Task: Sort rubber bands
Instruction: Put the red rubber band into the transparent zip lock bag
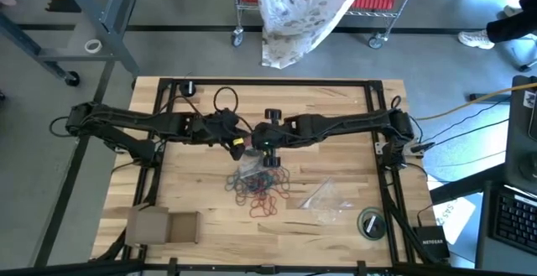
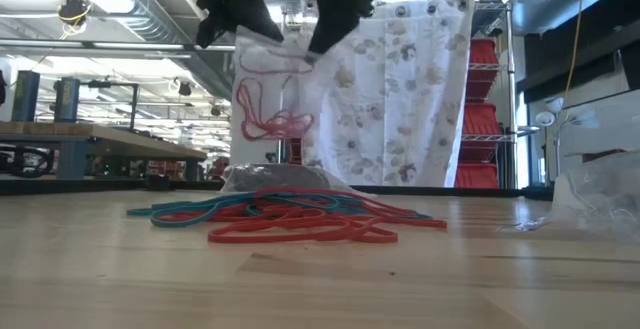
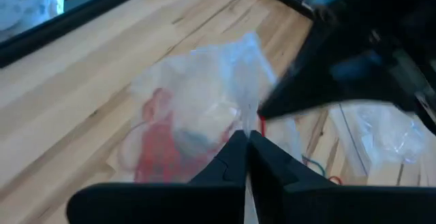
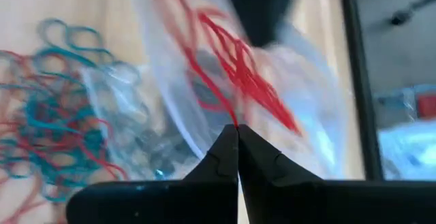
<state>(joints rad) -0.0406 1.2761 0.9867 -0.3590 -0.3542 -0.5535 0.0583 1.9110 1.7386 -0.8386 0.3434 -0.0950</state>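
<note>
Bag held up by the left gripper, loose bands on the desk below.

Your left gripper (image 3: 245,137) is clamped on the rim of a clear bag (image 3: 204,81) and your right gripper holds a red rubber band at the bag's mouth, the two meeting above mid-desk (image 1: 344,117). Red rubber bands (image 4: 231,60) already hang inside it, just beyond the right fingertips. The pile of rubber bands (image 1: 262,188) lies directly beneath and slightly toward you from both grippers, well apart from them; both arms look about equally near.
</note>
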